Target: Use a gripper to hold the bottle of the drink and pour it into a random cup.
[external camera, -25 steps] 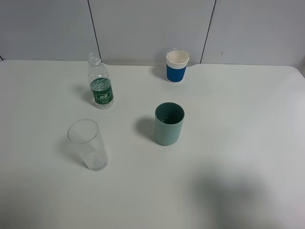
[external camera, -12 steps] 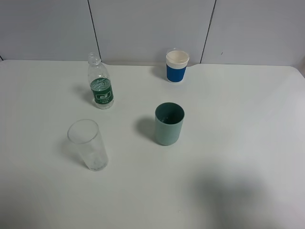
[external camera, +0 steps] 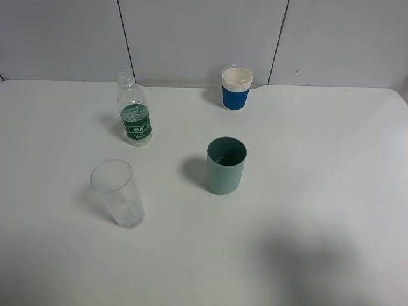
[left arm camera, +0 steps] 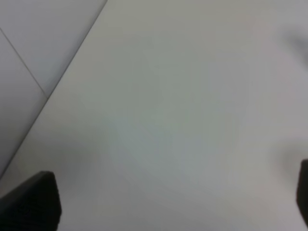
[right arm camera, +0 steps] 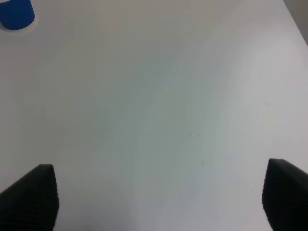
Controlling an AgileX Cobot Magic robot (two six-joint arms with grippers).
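Standing at the left of the white table (external camera: 319,146), the uncapped clear bottle of the drink (external camera: 134,113) with its dark green label is upright, with an empty clear glass (external camera: 118,194) nearer the camera. The teal-green cup (external camera: 225,165) sits mid-table, well apart from the bottle, and a blue and white paper cup (external camera: 236,88) stands behind it. Both wrist views show only dark finger tips spread wide over bare table: left gripper (left arm camera: 173,202), right gripper (right arm camera: 159,197), nothing between either's jaws.
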